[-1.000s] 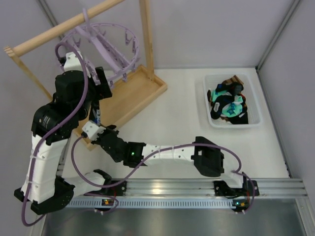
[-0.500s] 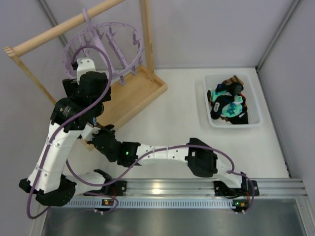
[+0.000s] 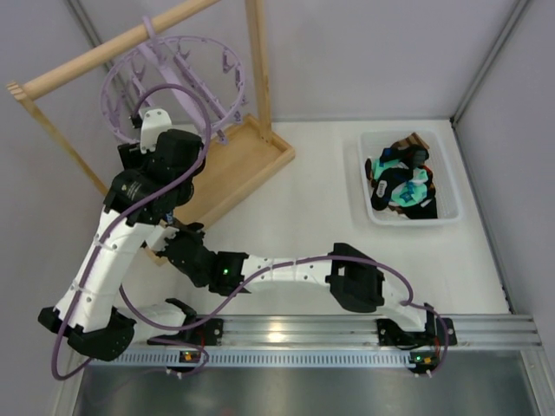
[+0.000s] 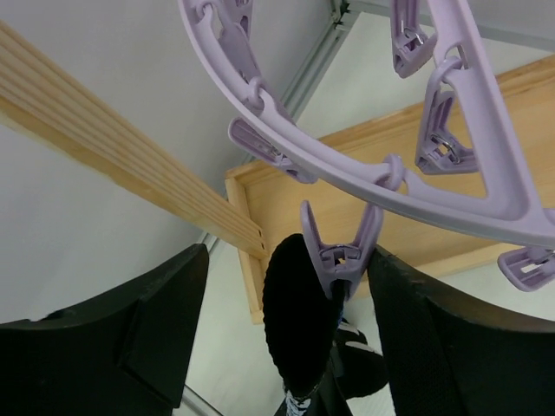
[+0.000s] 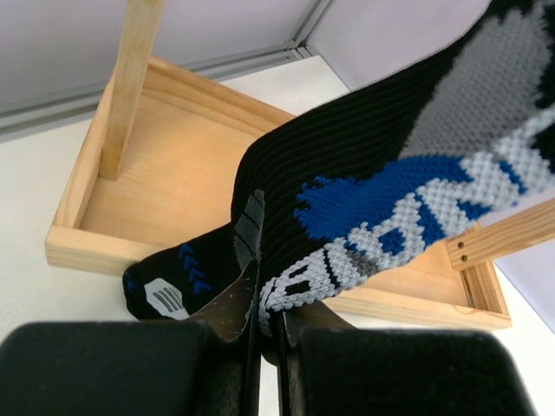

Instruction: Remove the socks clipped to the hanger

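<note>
Far-left corner of the worktop: the lavender hanger [image 3: 165, 65] hangs from a wooden rod [image 3: 95, 54], one black sock [image 4: 299, 321] left in its clip [image 4: 340, 251]. The right tool [image 5: 264, 334] pinches that sock; the left tool [image 4: 288, 260] is spread around the clip. Other socks [image 3: 401, 184] lie in the bin [image 3: 365, 186] near the right edge, so the task looks nearly done.

Far-left corner crowded: wooden rod frame [image 3: 257, 69], lavender hanger ring [image 3: 159, 54], left arm [image 3: 100, 260] beneath it. Black sock [image 4: 295, 321] and its clip [image 4: 338, 251] hang between the left gripper's [image 4: 290, 253] spread fingers. Right arm [image 3: 286, 269] bars the near edge. Bin [image 3: 363, 186] sits at the right edge. Tabletop [image 3: 312, 199] centre open.
</note>
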Controlling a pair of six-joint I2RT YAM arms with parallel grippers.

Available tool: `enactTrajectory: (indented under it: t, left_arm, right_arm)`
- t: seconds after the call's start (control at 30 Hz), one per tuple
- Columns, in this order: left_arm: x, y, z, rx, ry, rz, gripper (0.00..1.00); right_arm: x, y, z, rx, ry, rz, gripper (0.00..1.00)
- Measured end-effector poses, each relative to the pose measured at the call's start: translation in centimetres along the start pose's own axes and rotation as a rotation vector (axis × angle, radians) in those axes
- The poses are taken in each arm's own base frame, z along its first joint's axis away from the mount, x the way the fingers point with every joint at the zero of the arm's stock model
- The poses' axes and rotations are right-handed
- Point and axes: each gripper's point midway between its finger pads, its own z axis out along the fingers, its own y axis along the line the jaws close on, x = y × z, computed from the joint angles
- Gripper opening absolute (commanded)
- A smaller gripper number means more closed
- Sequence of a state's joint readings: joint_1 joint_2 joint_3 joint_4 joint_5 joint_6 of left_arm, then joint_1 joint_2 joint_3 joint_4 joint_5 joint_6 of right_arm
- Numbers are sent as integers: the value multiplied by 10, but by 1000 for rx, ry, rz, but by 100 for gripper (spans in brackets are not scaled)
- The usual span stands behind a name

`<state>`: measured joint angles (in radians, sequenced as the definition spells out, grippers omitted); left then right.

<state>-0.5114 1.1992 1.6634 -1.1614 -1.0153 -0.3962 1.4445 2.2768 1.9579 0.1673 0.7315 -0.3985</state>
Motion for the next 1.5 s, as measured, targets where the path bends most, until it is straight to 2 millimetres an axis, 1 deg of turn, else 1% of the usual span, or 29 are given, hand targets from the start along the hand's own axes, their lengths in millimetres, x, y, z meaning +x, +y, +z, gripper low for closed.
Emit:
enactTrajectory:
  t: [0.2,0.37,0.43,0.47,0.5,0.67,0.73,0.77,0.8,0.87,0.9,0.93,0.97,1.0,1.17,1.23,1.3,1.33,1.43,1.47,1.5]
  left_arm:
    - [5,-6,8,-27,-2,-2,62]
    - [-3,-10,9,-21,-29,-25,59]
    - [-5,-12,9,-17,-38,-34,56]
    - [-6,-12,10,-16,-41,-33,51]
    - [-7,-13,10,-13,-46,-37,49]
    - [-10,-15,11,-12,-62,-38,48]
    - [-8,-16,13,-13,-62,-33,45]
    - [-8,-17,14,-13,-62,-33,42]
    - [-7,-18,15,-14,-63,-34,36]
    - [-7,-19,17,-16,-64,-34,30]
    - [-7,-19,18,-13,-64,-36,24]
    - [-7,-20,19,-11,-66,-40,22]
    - [-8,-20,19,-9,-67,-40,17]
    - [-8,-21,19,-7,-68,-41,15]
    - [-9,-24,19,13,-66,-44,15]
    - [-8,-25,19,22,-64,-45,18]
    - [-9,-26,18,36,-63,-49,26]
    - [-9,-26,17,42,-64,-52,40]
    - [-9,-26,13,71,-65,-60,64]
    - [-9,-25,11,87,-66,-69,86]
    - [-9,-25,9,102,-66,-74,98]
  right_arm:
    - [2,1,-1,-7,-1,-3,0]
    - [1,2,-1,-13,-4,-3,0]
    - [2,1,-2,-16,-5,-3,0]
    - [2,1,-3,-17,-6,-2,0]
    - [1,0,-3,-17,-8,0,0]
    - [3,-1,-6,-21,-9,0,0]
    - [4,-2,-8,-21,-8,0,0]
    - [4,-2,-8,-22,-9,1,0]
    - [4,-3,-9,-22,-10,2,0]
    - [4,-3,-10,-25,-13,4,0]
    - [5,-3,-12,-28,-13,4,0]
    - [6,-3,-12,-31,-11,2,0]
    - [7,-2,-14,-35,-10,3,0]
    - [8,-1,-14,-38,-9,3,0]
    - [15,0,-21,-52,-3,9,0]
    - [19,-3,-27,-55,1,18,0]
    - [28,-9,-38,-59,14,31,0]
    - [34,-14,-47,-63,23,44,0]
    - [53,-38,-77,-64,63,78,0]
    - [57,-50,-87,-62,78,102,0]
    - [62,-64,-99,-59,93,135,0]
